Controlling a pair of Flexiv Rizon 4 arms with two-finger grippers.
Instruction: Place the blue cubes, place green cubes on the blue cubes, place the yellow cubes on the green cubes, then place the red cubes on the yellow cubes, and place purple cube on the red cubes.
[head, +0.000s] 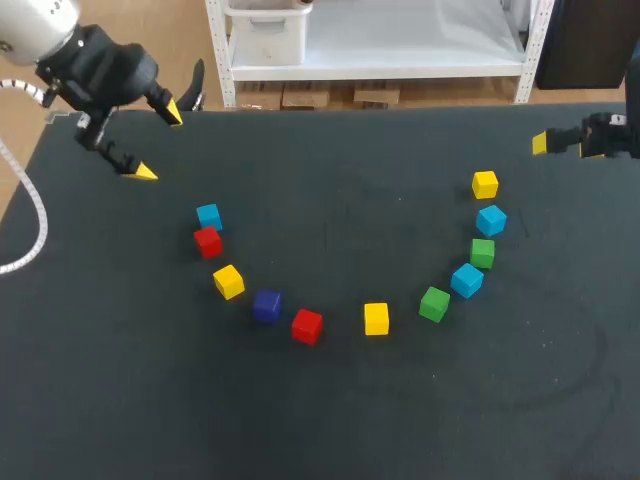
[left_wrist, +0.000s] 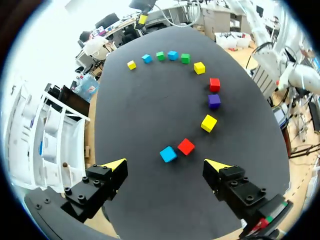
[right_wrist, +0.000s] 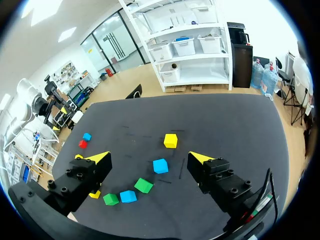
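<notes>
Evidently nothing is stacked yet: the cubes lie in an arc on the black table (head: 320, 420). The left gripper (head: 160, 142), at the far left corner, and the right gripper (right_wrist: 149, 158), at the far right edge, both hang spread wide and empty. The left blue cube (head: 208, 215) sits just beside a red cube (head: 208, 241). The far-right blue cube (head: 491, 219) and near-right blue cube (head: 466, 280) flank a green cube (head: 483, 252). All look light, rigid and smooth, best pinched across two free opposite faces.
</notes>
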